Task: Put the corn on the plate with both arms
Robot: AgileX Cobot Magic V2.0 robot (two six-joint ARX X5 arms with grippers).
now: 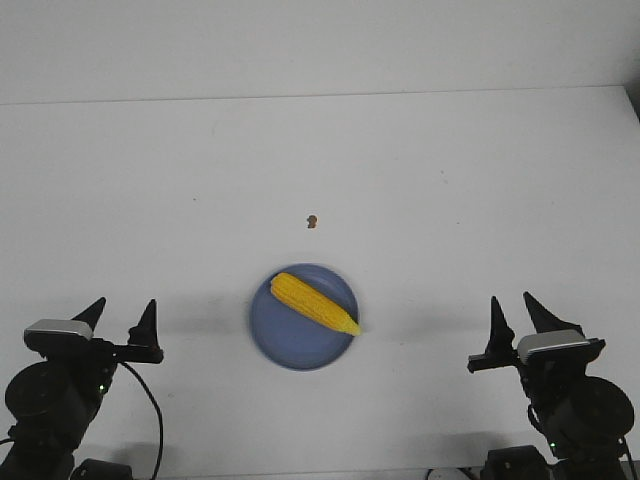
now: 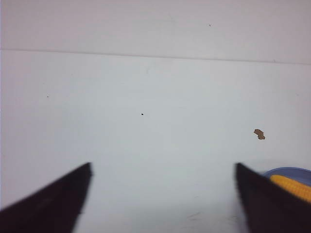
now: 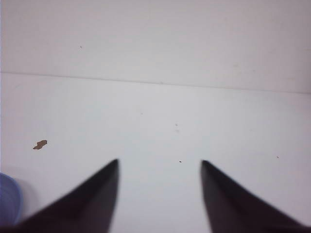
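In the front view, a bright yellow corn cob with a pointed end lay on a round, shallow, periwinkle-blue plate. The corn lay slanted across the plate, and its pointed tip stuck out a little over the rim on the right side. The plate sat near the middle of a big white table. A tiny brown speck sat on the table a little way behind the plate, not touching it.

The black left gripper with two pointed fingers was near the front left corner, well apart from the plate. Its fingers were spread and held nothing. The black right gripper with two pointed fingers was near the front right corner, also well apart from the plate. Its fingers were spread too, and they held nothing.

In the left wrist view, the left gripper showed two dark fingers far apart with bare white table between them. A small bit of the blue plate and the yellow corn peeked out beside one finger. The brown speck lay on the table near the plate.

In the right wrist view, the right gripper showed two dark fingers apart, with only white table between them. An edge of the blue plate showed beside one finger. The brown speck lay on the table close by.
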